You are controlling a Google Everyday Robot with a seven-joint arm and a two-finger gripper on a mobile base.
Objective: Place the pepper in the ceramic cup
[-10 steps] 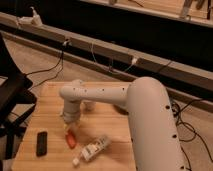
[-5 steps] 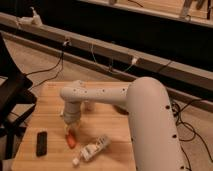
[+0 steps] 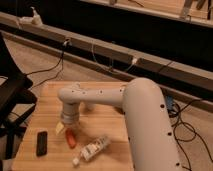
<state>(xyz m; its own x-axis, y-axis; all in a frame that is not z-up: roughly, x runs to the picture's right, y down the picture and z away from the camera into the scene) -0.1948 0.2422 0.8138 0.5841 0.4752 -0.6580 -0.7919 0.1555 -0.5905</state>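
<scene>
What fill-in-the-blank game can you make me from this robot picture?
The end effector is close beside the small red-orange ____.
The clear bottle with the white cap is lying on its ____.
The flat black object rests on a table made of ____.
Missing words: pepper, side, wood.

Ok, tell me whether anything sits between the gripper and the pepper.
Nothing visible does. The gripper hangs just above the upper end of the pepper on the wooden table. In the picture the clear bottle lies right of the pepper and the black object left of it, both off that path.
</scene>
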